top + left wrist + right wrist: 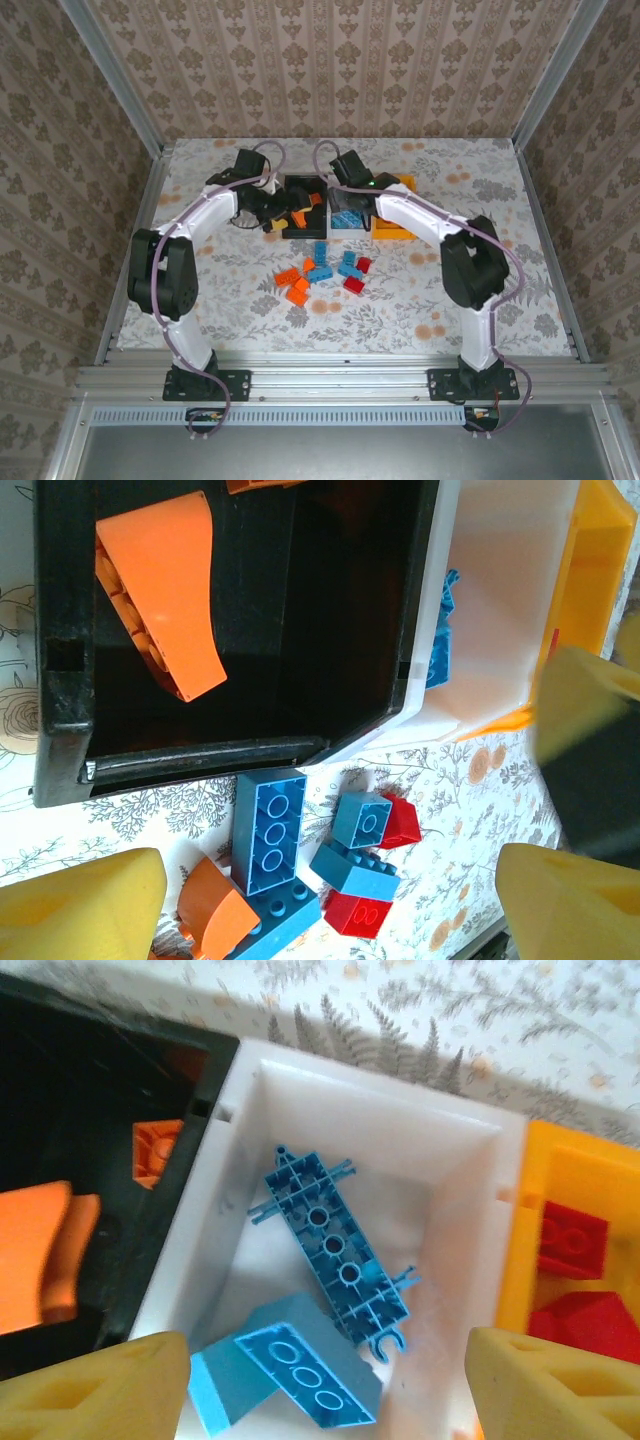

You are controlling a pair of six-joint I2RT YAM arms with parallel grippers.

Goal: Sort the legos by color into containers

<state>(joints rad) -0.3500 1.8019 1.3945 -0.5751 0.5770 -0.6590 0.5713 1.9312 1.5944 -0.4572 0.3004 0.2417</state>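
The black bin [303, 232], white bin [345, 226] and yellow-orange bin [392, 228] stand side by side at the back. My right gripper [325, 1395] hangs open over the white bin [470, 1210]. Below it a blue brick [310, 1375] lies tilted beside a blue plate [335, 1245], and neither finger touches the brick. My left gripper [325, 920] is open and empty at the left edge of the black bin [60, 680], with loose legos farther forward on the table: a long blue brick [268, 830], a red brick [357, 915] and an orange piece [215, 920]. An orange curved piece [165, 590] lies in the black bin.
More loose blue [320, 270], orange [295, 292] and red [355, 283] legos lie on the flowered table in front of the bins. Red bricks [572, 1240] lie in the yellow-orange bin [520, 1230]. Both wrists are close together over the bins [345, 175].
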